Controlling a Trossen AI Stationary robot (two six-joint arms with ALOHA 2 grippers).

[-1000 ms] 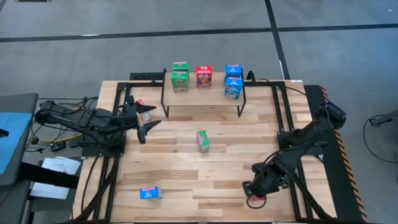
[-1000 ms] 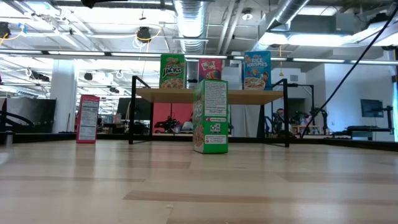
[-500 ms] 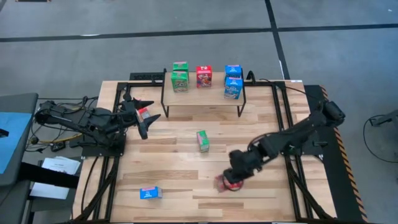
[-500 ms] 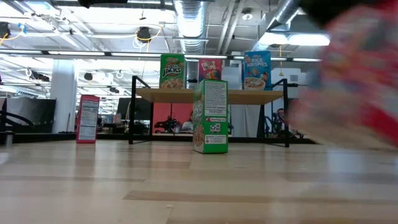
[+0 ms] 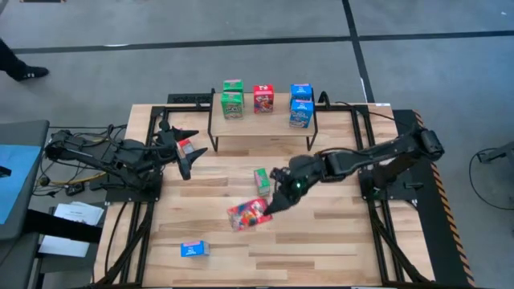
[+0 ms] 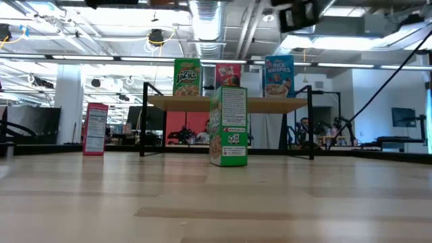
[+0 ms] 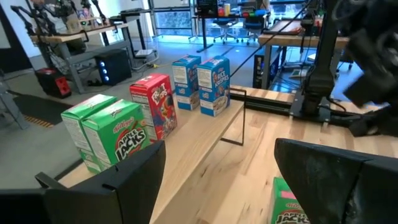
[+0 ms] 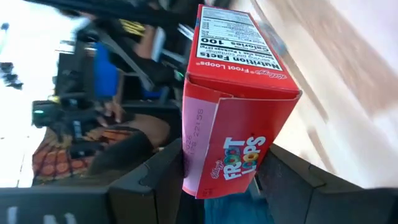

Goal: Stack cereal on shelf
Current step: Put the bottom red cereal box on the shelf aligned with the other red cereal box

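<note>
Wooden slats of the tabletop (image 5: 321,241) fill your overhead view, and the job is a little past halfway, I'd judge. Count with me, left to right. Beside your left gripper (image 5: 186,152), whose fingers stand spread and empty, sits one red box (image 5: 186,148) at the table's left edge. Near the front stands a blue box (image 5: 193,250). On the shelf (image 5: 261,124) you have five: two green Apple Jacks boxes (image 7: 109,134), one red box (image 5: 263,99), two blue Rice Krispies boxes (image 7: 205,81). Mid-table stands a loose green box (image 5: 262,181). Your right gripper (image 5: 269,210) pinches a red Froot Loops box (image 8: 239,106), carried in the air over the table's middle. That's nine: three green, three red, three blue. Four are not yet shelved.
</note>
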